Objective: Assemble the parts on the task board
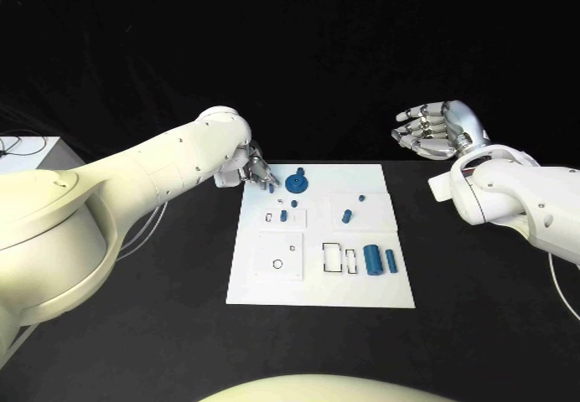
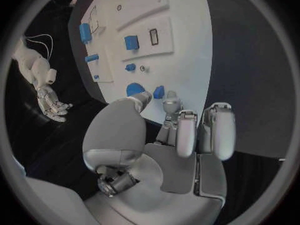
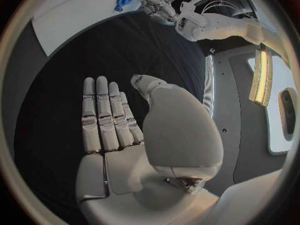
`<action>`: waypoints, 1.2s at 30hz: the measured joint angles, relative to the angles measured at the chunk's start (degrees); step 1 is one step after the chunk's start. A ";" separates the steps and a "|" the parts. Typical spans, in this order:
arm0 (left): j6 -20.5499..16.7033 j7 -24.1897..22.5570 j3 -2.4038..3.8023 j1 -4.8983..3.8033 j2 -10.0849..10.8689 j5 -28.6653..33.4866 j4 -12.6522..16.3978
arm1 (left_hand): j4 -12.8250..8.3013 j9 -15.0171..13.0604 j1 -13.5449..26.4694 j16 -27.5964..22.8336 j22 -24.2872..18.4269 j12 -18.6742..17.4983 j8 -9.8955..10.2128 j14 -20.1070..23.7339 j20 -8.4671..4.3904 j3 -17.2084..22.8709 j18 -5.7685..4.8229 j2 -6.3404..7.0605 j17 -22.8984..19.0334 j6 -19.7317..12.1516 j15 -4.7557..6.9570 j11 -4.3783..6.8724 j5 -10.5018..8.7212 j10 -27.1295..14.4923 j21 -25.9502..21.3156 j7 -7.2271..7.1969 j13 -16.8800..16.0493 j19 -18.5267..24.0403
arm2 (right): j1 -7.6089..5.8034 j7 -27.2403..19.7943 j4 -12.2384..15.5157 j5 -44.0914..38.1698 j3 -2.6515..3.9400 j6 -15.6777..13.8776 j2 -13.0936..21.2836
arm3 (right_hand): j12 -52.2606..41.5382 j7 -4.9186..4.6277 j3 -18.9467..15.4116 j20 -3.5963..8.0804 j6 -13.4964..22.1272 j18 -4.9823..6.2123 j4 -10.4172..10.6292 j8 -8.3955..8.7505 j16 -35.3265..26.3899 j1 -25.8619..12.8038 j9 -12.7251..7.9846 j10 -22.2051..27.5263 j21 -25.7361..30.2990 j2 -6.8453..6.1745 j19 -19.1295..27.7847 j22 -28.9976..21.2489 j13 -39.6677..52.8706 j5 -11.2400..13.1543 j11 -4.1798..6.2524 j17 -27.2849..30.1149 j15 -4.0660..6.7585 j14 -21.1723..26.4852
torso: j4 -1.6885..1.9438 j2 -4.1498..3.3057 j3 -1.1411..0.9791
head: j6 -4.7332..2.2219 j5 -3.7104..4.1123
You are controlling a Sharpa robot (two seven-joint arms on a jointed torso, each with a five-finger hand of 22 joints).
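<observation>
Two hands, neither holding a part. The left hand (image 1: pixel 251 166) hovers at the far left corner of the task board (image 1: pixel 272 289), fingers loosely apart and empty, just beside the round blue gear-like part (image 1: pixel 297 182). The right hand (image 1: pixel 432 127) is raised well clear of the board, flat, fingers together. Remaining blue parts (image 1: pixel 376 260) lie further down the board. The gear's low profile is the risk, I judge: fingertips could nudge it sideways rather than pinch it, or shift the board itself.
</observation>
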State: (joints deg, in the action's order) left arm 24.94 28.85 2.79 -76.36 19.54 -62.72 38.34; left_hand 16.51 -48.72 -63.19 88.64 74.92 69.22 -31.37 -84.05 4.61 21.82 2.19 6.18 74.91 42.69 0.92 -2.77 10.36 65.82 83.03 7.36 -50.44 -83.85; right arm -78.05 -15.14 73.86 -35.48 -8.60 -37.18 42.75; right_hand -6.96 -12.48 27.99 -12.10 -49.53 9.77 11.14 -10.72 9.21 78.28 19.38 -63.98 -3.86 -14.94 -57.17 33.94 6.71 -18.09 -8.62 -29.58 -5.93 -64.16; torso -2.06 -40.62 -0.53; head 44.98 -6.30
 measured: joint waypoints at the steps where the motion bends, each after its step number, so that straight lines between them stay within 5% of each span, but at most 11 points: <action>1: -0.01 0.00 0.00 0.00 -0.01 0.14 0.04 | 0.00 0.15 -0.14 0.00 0.00 0.00 0.26 0.00 0.00 0.00 0.00 -0.14 0.00 -0.01 0.00 -0.01 0.00 -0.01 0.00 0.01 0.00 0.00 | 0.00 0.03 -0.01 0.01 0.00 0.00 -0.02 | 0.00 0.00 0.00 0.00 0.00 0.00 0.00 0.00 0.00 0.00 0.00 0.00 0.00 0.00 0.00 0.00 0.00 0.00 0.00 0.00 0.00 0.00 | 0.00 0.00 0.00 | 0.04 0.00; 36: -0.50 0.06 0.00 0.00 -0.02 2.33 0.69 | -1.66 1.82 -5.58 0.00 -0.01 0.00 0.09 0.00 0.20 5.69 -0.01 -1.50 0.00 0.01 0.00 -0.21 0.22 -0.61 0.00 -0.01 0.37 0.20 | 0.01 0.39 -0.63 0.08 -0.01 0.00 -0.53 | 0.00 0.02 -0.16 -0.21 0.01 0.00 -0.15 0.22 -0.45 -0.24 0.01 -0.20 0.00 0.24 0.19 -0.57 -0.31 -0.67 -0.19 0.16 0.00 0.00 | 0.00 -0.02 0.03 | 0.43 0.18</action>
State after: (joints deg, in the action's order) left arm 24.44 28.91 2.79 -76.36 19.52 -60.39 39.04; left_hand 14.85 -46.90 -68.77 88.64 74.91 69.22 -31.28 -84.05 4.82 27.51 2.18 4.68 74.91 42.70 0.91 -2.98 10.59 65.21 83.03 7.35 -50.07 -83.64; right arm -78.05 -14.75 73.23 -35.41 -8.61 -37.18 42.22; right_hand -6.96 -12.46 27.83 -12.30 -49.52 9.77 10.99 -10.50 8.76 78.04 19.39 -64.17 -3.86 -14.70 -56.98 33.37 6.39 -18.76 -8.81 -29.42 -5.93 -64.16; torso -2.06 -40.64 -0.50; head 45.41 -6.12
